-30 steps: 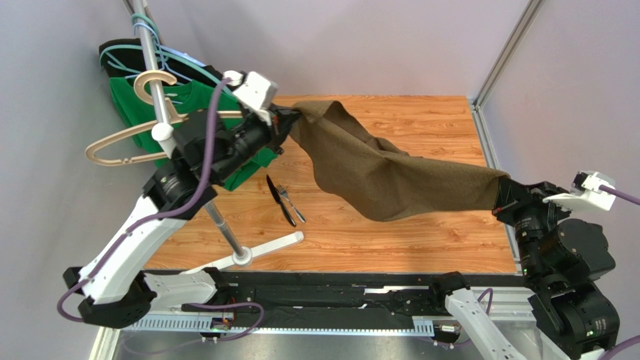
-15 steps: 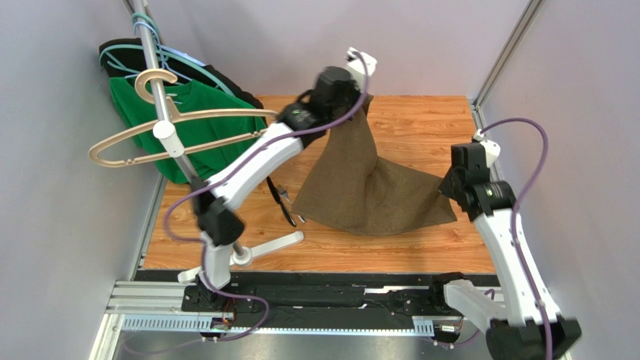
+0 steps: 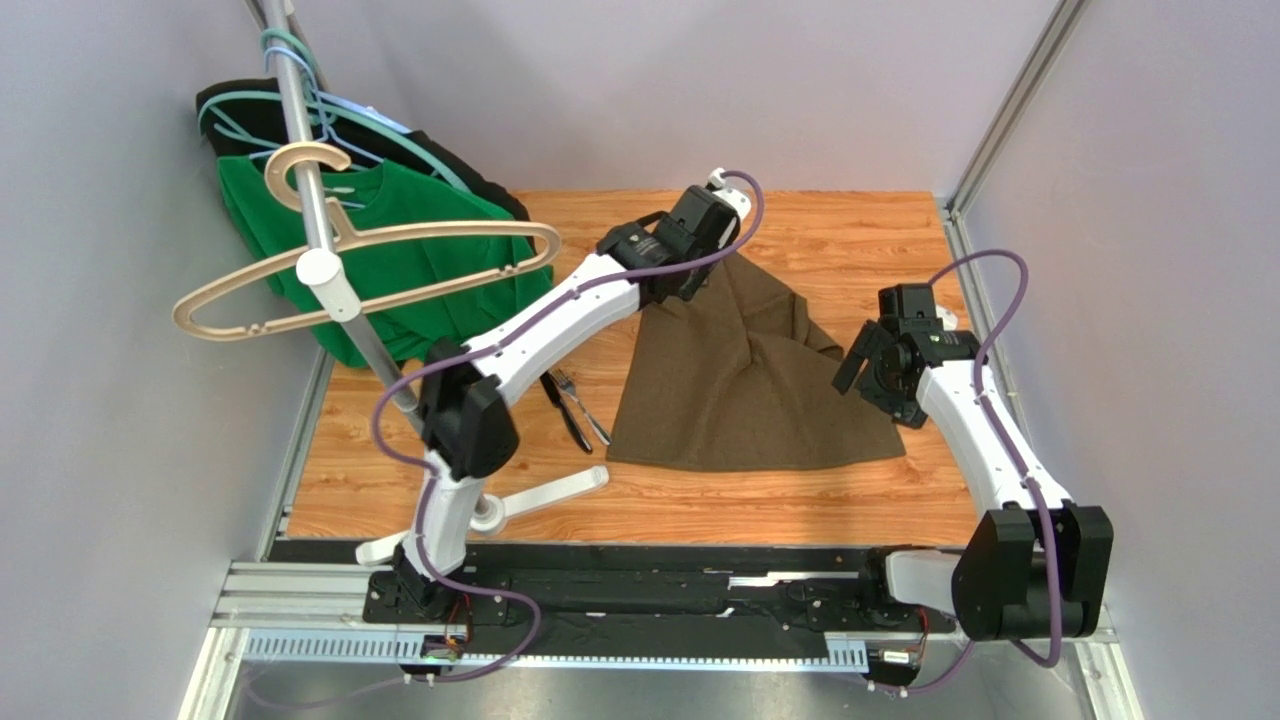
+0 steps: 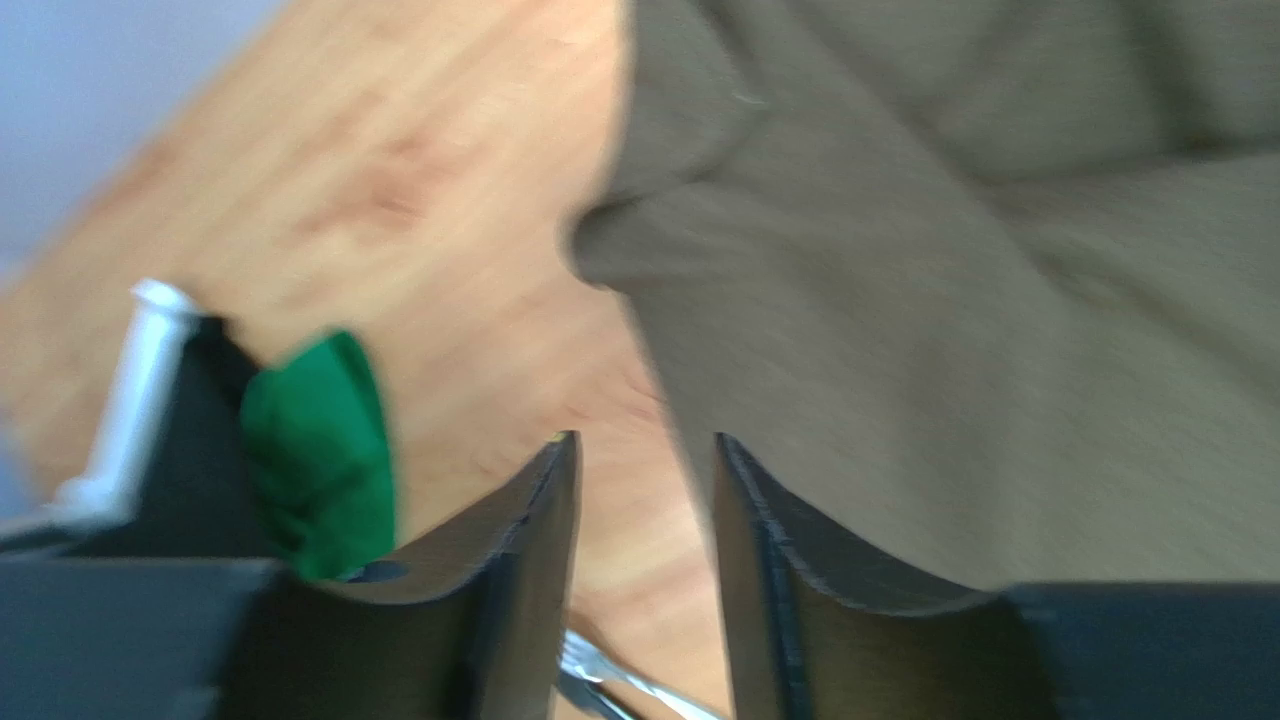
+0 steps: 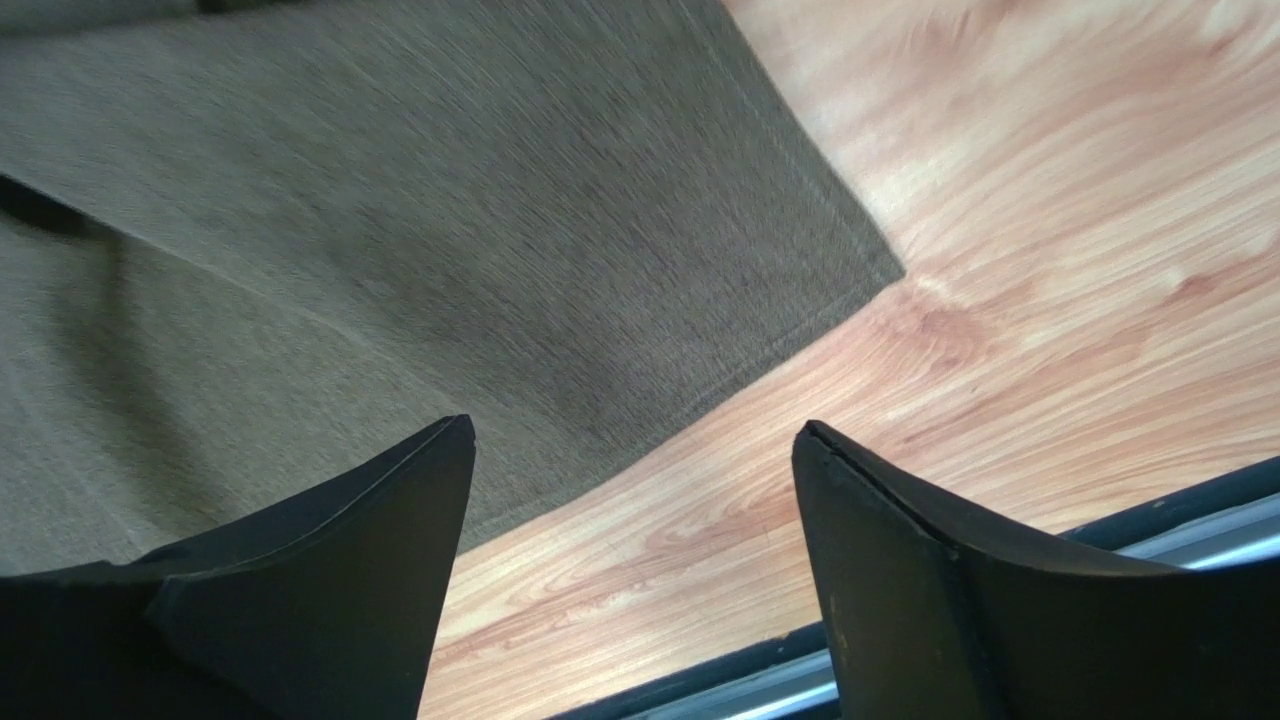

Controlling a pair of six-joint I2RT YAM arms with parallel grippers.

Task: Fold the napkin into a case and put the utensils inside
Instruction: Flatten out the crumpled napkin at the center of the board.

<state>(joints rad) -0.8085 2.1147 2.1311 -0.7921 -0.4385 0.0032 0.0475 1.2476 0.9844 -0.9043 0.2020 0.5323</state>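
The olive-brown napkin (image 3: 736, 383) lies loose on the wooden table (image 3: 872, 240), spread in a rough triangle with a raised crease, not shaped as a case. My left gripper (image 3: 679, 281) hovers over its far corner, open, with nothing between the fingers (image 4: 643, 450); the napkin (image 4: 962, 300) lies to the right of them. My right gripper (image 3: 864, 375) is wide open (image 5: 631, 435) just off the cloth's right corner (image 5: 451, 255). The utensils (image 3: 573, 408), a dark-handled knife and a fork, lie left of the napkin. Fork tines (image 4: 624, 686) show under the left jaws.
A clothes rack pole (image 3: 338, 285) with wooden and wire hangers stands at the left, holding a green shirt (image 3: 406, 255) and a black garment (image 3: 241, 113). Its white foot (image 3: 549, 491) lies near the utensils. A metal rail (image 3: 977, 300) edges the table's right side.
Both grippers have opened and let go of the napkin. It has dropped from being stretched in the air to lying on the table. Both arms lowered.
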